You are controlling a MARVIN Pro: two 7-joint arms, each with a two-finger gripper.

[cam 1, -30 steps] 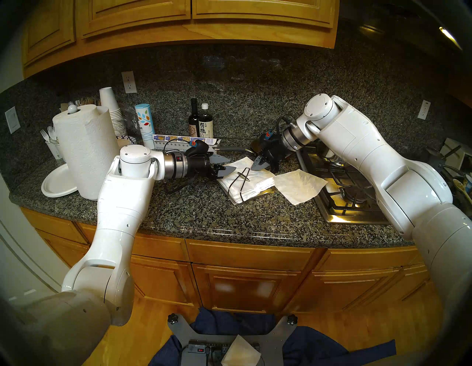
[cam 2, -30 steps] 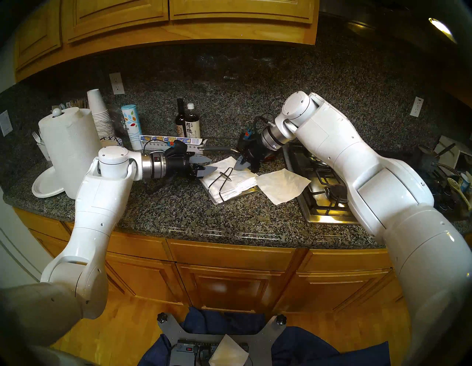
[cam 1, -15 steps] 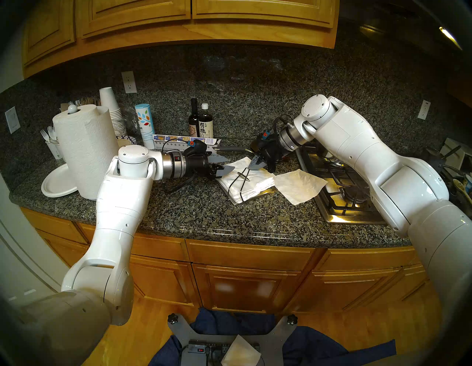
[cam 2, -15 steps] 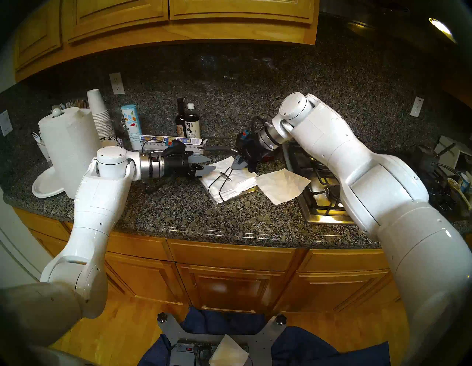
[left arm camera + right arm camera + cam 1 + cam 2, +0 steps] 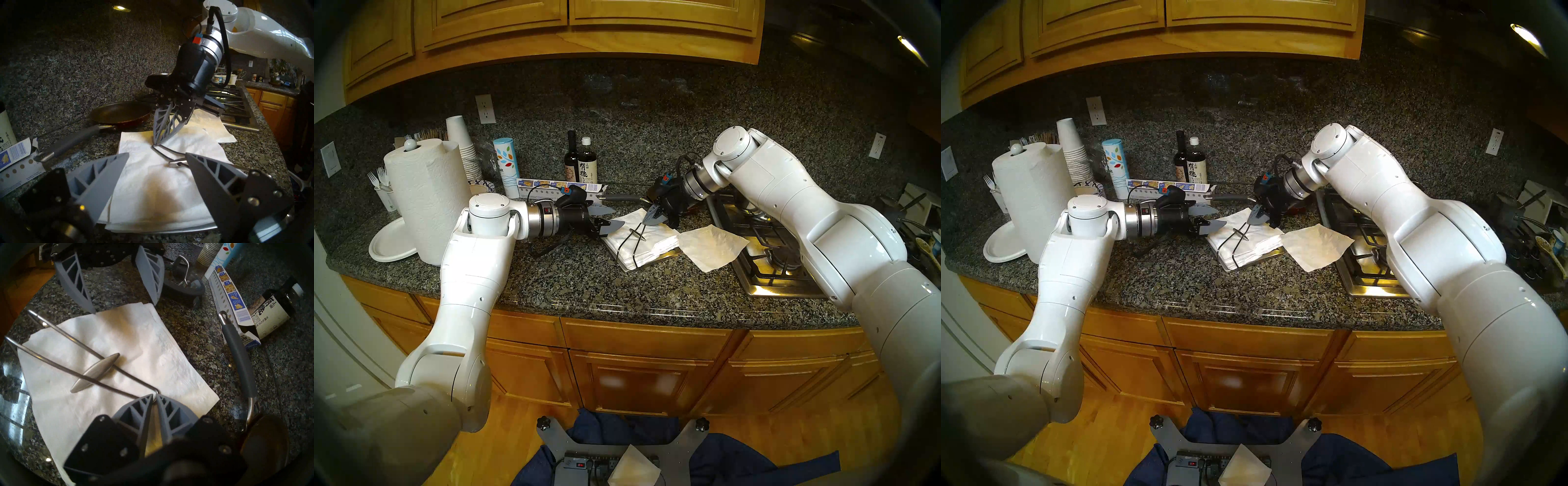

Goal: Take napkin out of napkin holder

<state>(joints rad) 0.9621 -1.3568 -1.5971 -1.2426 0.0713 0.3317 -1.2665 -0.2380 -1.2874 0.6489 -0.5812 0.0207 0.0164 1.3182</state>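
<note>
The right gripper (image 5: 155, 398) pinches the far tip of the napkin holder's wire arm (image 5: 68, 351), its fingertips nearly together with only the thin wire between them. The left gripper (image 5: 157, 157) hangs with its fingers spread, holding nothing, at the left edge of the napkin stack (image 5: 644, 242), just above it. The stack lies in the napkin holder (image 5: 670, 254), a flat metal tray, and the arm's oval pad (image 5: 95, 372) rests on the top sheet.

One loose napkin (image 5: 712, 247) already lies out of the holder, just to its right, its far corner over the edge of the stove (image 5: 778, 271). So the step in hand looks like lifting the wire arm to free the stack. Next, I judge, the arm must swing up clear so the open left fingers can slide in and nip a single sheet.

A frying pan (image 5: 119, 112) sits just beyond the stack, its handle (image 5: 237, 351) running left toward a cardboard box (image 5: 558, 190). Those crowd the far side.
</note>
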